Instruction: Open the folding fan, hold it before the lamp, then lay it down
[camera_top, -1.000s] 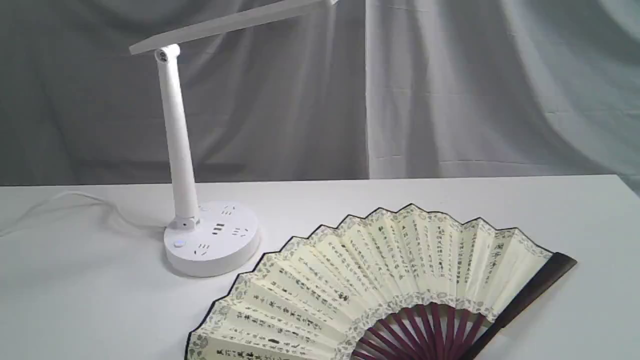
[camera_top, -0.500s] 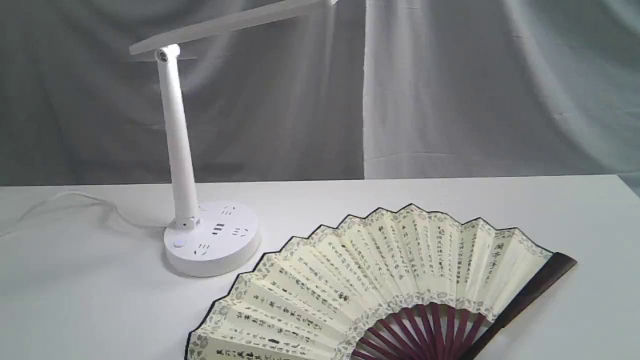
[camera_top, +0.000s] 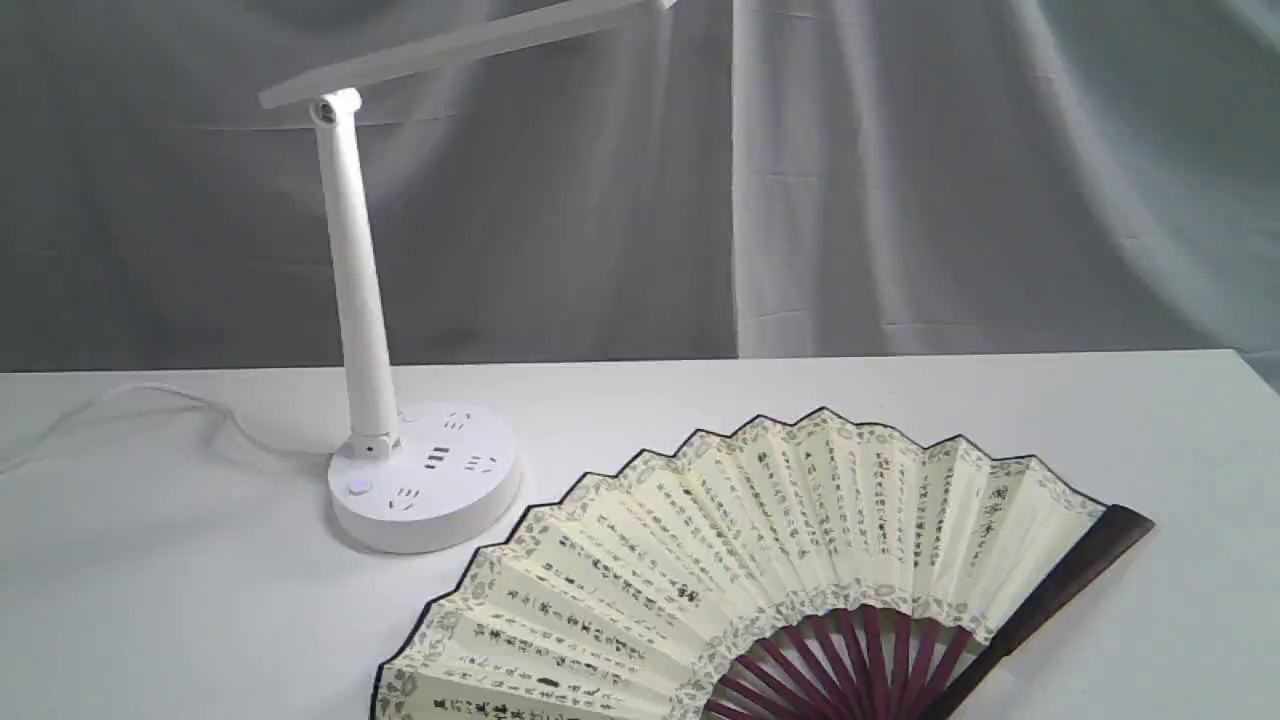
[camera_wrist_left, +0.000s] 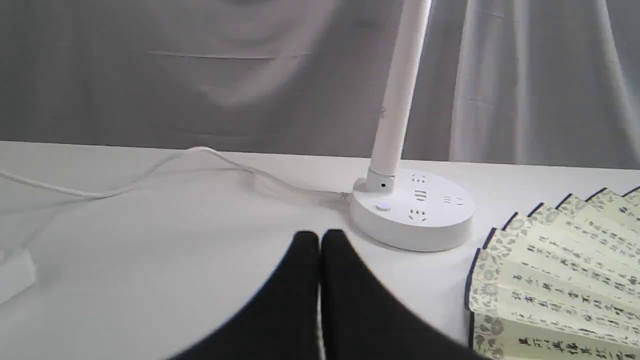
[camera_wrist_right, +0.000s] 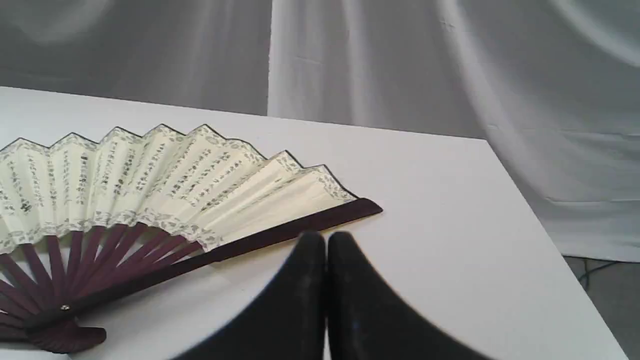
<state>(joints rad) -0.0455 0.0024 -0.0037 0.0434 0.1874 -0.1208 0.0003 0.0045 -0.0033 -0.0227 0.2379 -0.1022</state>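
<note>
Folding fan (camera_top: 760, 560) lay fully spread, flat on white table (camera_top: 150, 600), right of desk lamp (camera_top: 355, 280). Leaf edge sat just beside lamp's round base, apart. White cord (camera_wrist_left: 200, 148) trailed leftward. Grey draped cloth (camera_top: 900, 200) hung behind. Left gripper (camera_wrist_left: 320, 237) was clenched, empty, near base. Right gripper (camera_wrist_right: 326, 239) was clenched, empty, near fan's dark guard.

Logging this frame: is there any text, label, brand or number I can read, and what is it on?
Folding fan: columns of black calligraphy across the cream leaf, too small and blurred to read in any view.
Lamp: no label, brand or number legible anywhere on it.
No other writing shows.
</note>
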